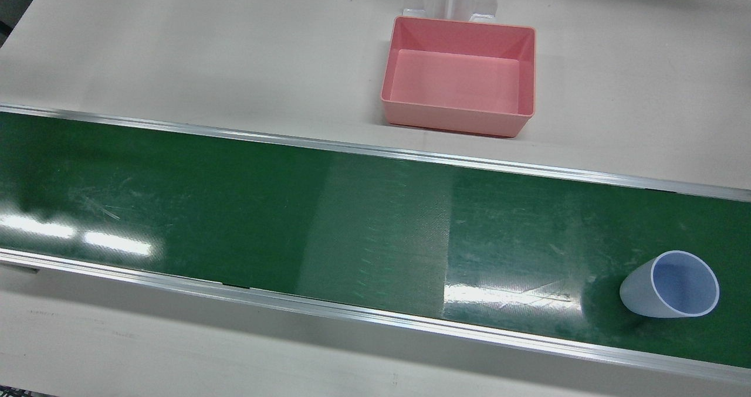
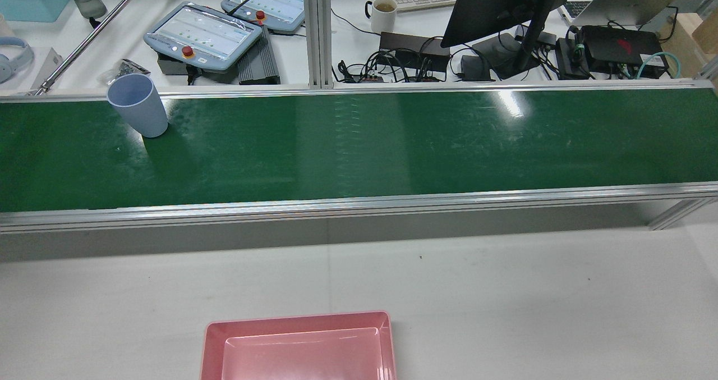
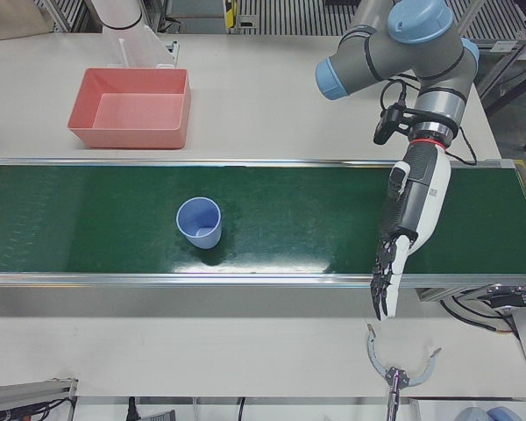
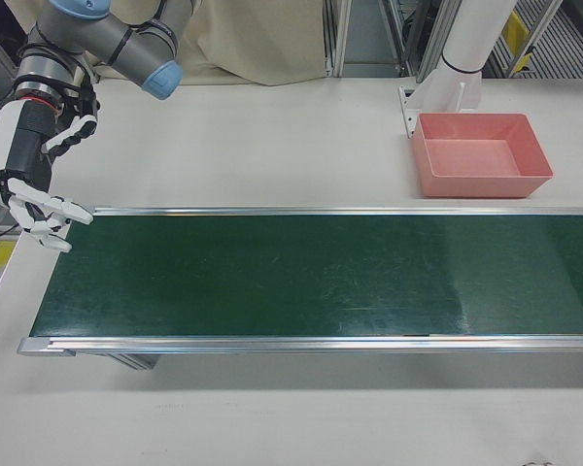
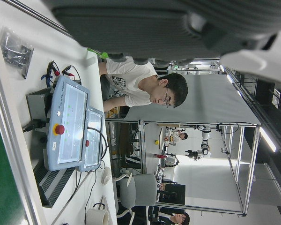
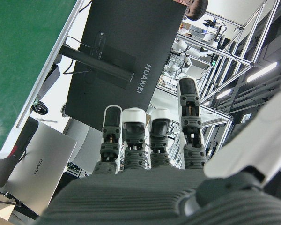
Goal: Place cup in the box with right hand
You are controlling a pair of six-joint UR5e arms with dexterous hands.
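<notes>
While the blue cup stands upright on the green belt, both hands, left and right, hang spread and empty.

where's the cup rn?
The cup stands upright on the green belt, far left in the rear view near the belt's far rail, on the left arm's side, untouched by either hand.
</notes>
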